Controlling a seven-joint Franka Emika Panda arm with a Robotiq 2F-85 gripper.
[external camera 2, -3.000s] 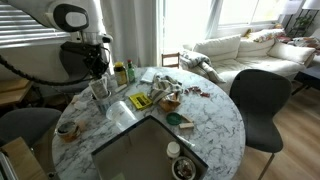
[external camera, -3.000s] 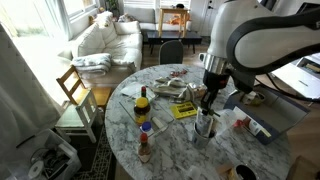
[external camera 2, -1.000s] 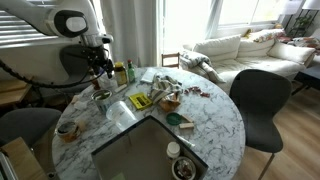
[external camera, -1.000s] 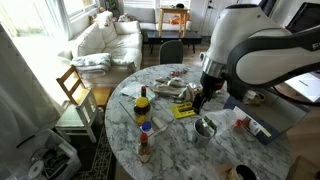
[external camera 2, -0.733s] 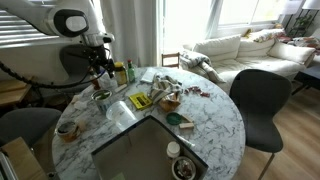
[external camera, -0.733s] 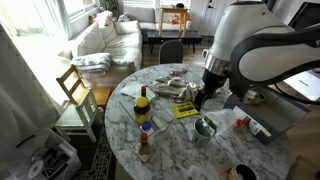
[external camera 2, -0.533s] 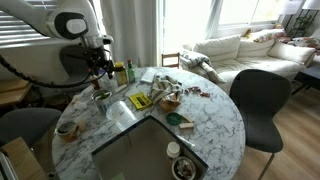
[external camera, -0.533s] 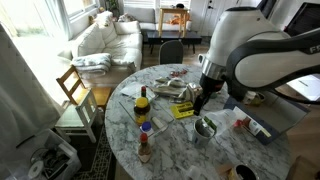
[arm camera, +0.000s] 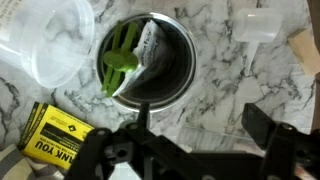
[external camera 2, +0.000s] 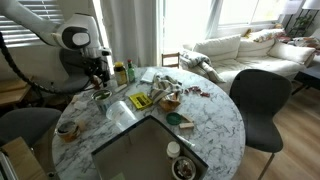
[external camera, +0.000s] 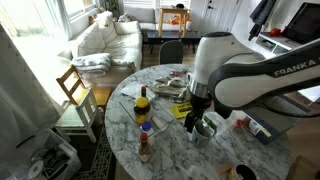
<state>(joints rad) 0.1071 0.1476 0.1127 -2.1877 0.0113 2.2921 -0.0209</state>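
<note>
— Which colours are seen in the middle of the wrist view?
— A silver cup (arm camera: 165,85) with a dark inside is shown. A green strip (arm camera: 118,62) and a white packet (arm camera: 150,45) with grey print are seen in it.
— And around it?
— The table (arm camera: 230,90) is patterned as white marble with grey veins. At the lower left a yellow packet (arm camera: 55,135) with black lettering is seen, and at the upper left a clear plastic cup (arm camera: 55,45). The gripper (arm camera: 200,130) is coloured black, while the arm (external camera: 240,75) is seen as white in an exterior view.
</note>
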